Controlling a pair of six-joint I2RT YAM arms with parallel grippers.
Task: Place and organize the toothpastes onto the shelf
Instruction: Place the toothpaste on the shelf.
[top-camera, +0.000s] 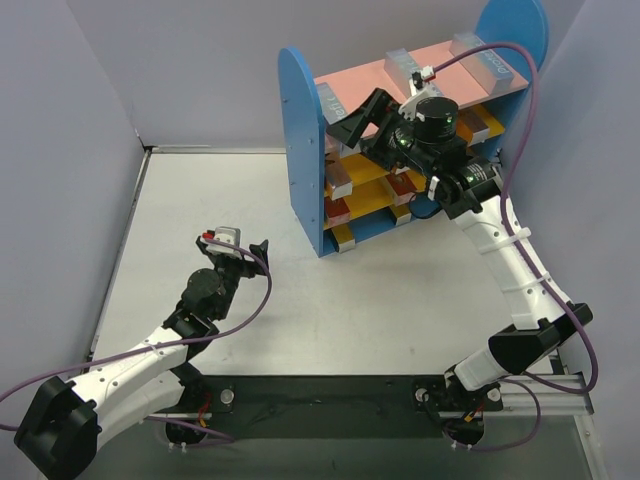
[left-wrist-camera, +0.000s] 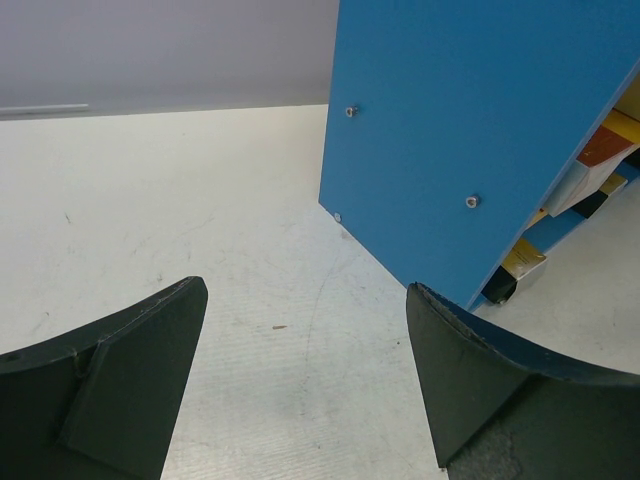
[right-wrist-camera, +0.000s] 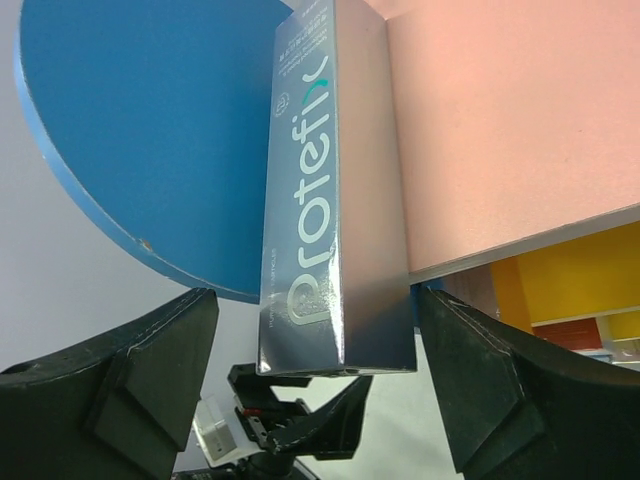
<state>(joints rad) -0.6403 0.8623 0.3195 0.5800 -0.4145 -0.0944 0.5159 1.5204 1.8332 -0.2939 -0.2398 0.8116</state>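
Shelving fills the upper right of the overhead frame: the shelf (top-camera: 303, 150) stands on the tabletop (top-camera: 300, 320), with several toothpastes (top-camera: 340, 182) on its lower boards. On its pink top board (right-wrist-camera: 500, 130), mid-frame in the right wrist view, one silver toothpaste box (right-wrist-camera: 335, 200) lies beside the blue side panel (right-wrist-camera: 130, 130), its near end jutting past the board's edge. That overhang is the risk: a finger brushing it on withdrawal could drag it off. Around the box the right gripper (right-wrist-camera: 318, 300) stands wide, clamping nothing; the left gripper (left-wrist-camera: 305, 288), lower left overhead, gapes empty.
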